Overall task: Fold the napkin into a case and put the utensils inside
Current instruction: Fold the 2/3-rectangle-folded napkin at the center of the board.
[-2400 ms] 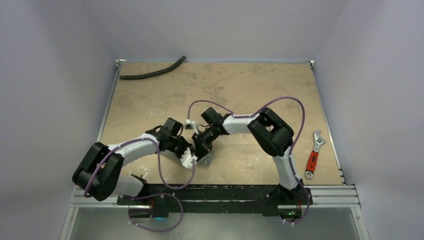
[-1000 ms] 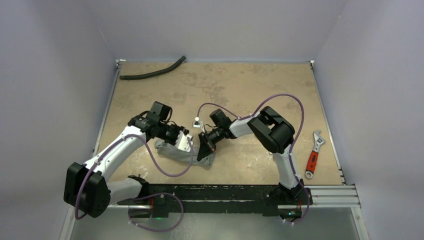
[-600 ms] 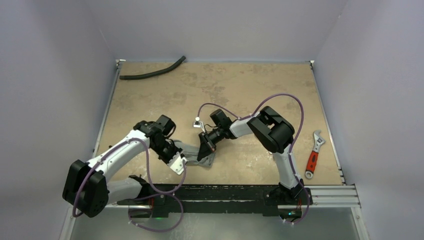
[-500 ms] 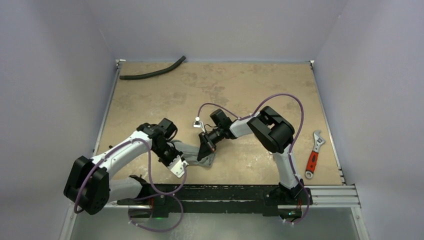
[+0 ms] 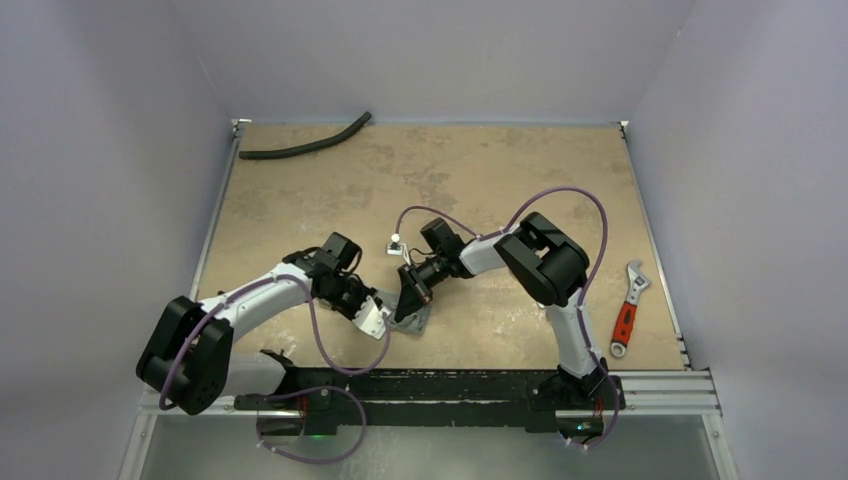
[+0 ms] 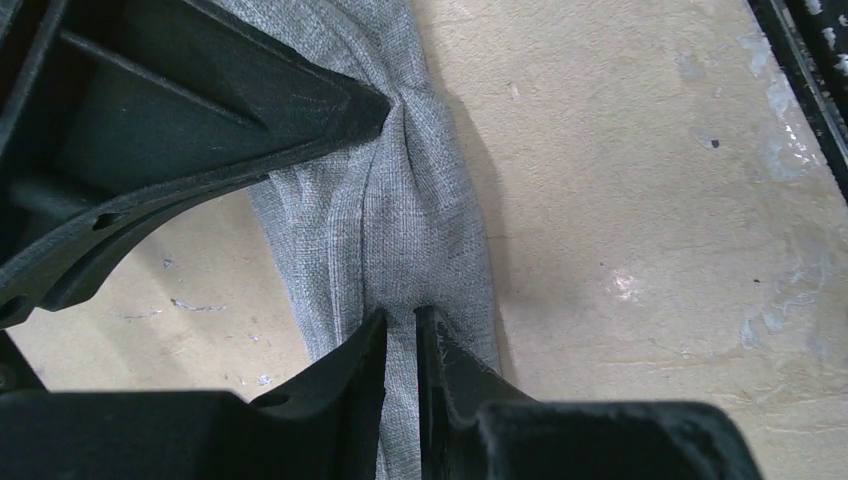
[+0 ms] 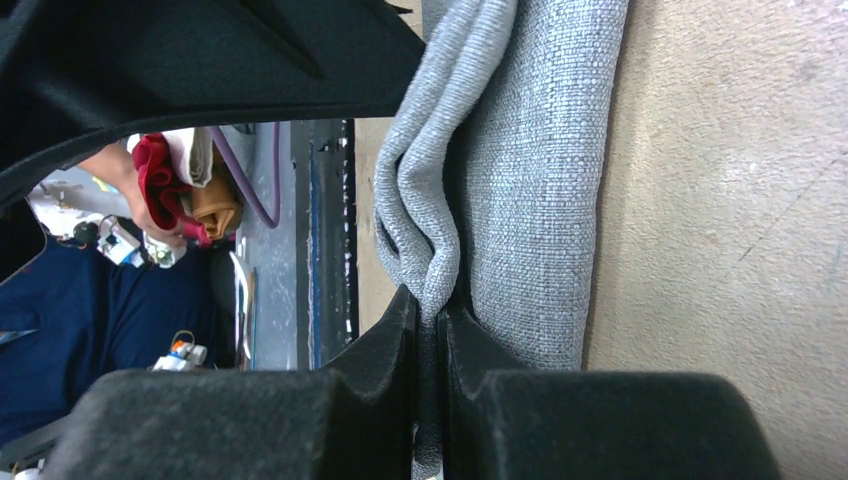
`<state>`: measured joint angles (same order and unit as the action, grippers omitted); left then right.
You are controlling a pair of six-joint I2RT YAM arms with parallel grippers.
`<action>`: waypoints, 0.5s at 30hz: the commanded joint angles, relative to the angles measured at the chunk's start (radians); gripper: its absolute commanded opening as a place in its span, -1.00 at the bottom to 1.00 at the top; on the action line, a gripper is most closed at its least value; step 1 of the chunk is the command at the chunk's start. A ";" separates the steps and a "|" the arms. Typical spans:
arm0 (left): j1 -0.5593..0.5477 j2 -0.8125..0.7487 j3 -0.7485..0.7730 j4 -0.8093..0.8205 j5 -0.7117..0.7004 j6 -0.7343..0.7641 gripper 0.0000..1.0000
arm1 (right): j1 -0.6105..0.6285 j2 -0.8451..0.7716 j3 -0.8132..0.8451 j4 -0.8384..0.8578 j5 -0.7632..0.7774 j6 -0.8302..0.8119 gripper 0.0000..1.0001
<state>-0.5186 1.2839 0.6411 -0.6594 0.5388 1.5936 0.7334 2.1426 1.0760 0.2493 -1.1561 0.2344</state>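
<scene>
The grey napkin (image 5: 417,320) lies bunched into a narrow strip on the table near its front edge, between my two grippers. My left gripper (image 5: 380,320) is slightly open just over one end of the strip (image 6: 400,220). My right gripper (image 5: 404,312) is shut on a doubled fold of the napkin (image 7: 540,150) at the other end (image 7: 430,308). The right gripper's dark fingers (image 6: 200,120) show in the left wrist view, tip on the cloth. No utensils are in view.
A long black curved hose (image 5: 305,143) lies at the far left of the table. A red-handled wrench (image 5: 626,312) lies by the right edge. The black mounting rail (image 5: 450,385) runs along the near edge. Walls close in on three sides.
The left gripper swung down toward the near edge, then moved back right toward the right gripper. The right arm held still.
</scene>
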 commanded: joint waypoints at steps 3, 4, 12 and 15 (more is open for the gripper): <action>-0.004 0.022 -0.018 0.085 0.006 -0.043 -0.67 | -0.007 0.025 -0.039 -0.042 0.047 -0.054 -0.83; -0.004 0.024 -0.023 0.098 0.001 -0.052 -0.67 | -0.006 0.021 -0.043 -0.029 0.044 -0.045 -0.80; -0.004 0.042 -0.047 0.108 -0.039 -0.078 -0.73 | -0.009 -0.060 -0.061 0.038 0.049 0.024 0.95; -0.004 0.041 -0.050 0.081 -0.043 -0.090 -0.75 | -0.018 -0.105 -0.061 0.035 0.091 0.039 0.98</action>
<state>-0.5190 1.3098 0.6147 -0.5663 0.5251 1.5276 0.7330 2.0315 1.0454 0.3023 -1.2041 0.2871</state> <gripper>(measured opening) 0.134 0.974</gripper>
